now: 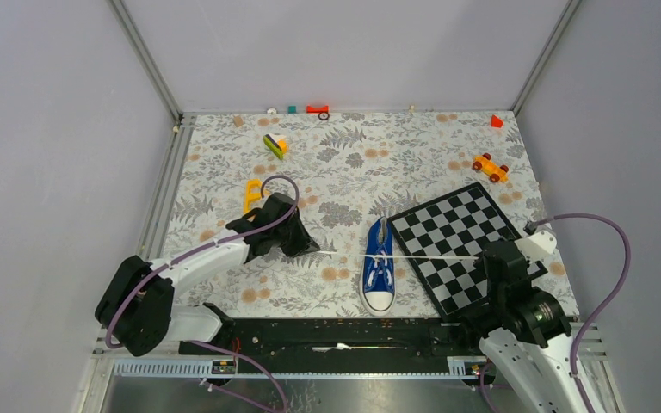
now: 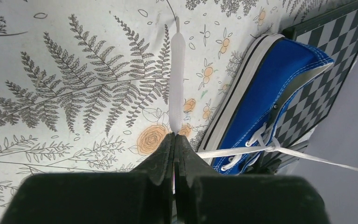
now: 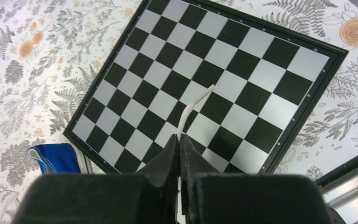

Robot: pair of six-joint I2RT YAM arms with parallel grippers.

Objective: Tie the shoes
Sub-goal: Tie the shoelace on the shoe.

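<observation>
A small blue sneaker (image 1: 379, 262) with white sole and toe cap lies on the floral cloth, toe toward the arms, just left of the chessboard. Its white laces (image 1: 430, 257) cross in a knot over the tongue and stretch taut to both sides. My left gripper (image 1: 313, 249) is shut on the left lace end (image 2: 176, 88), which sticks out past the fingertips; the shoe (image 2: 270, 93) lies to its right. My right gripper (image 1: 487, 257) is shut on the right lace end (image 3: 193, 106), held above the chessboard (image 3: 223, 84).
The chessboard (image 1: 460, 245) lies right of the shoe. A yellow hook-shaped toy (image 1: 251, 194) sits behind the left gripper. Farther back are a green-yellow block (image 1: 274, 144), an orange toy car (image 1: 490, 167), a red block (image 1: 497, 121) and small pieces along the back edge (image 1: 317, 109).
</observation>
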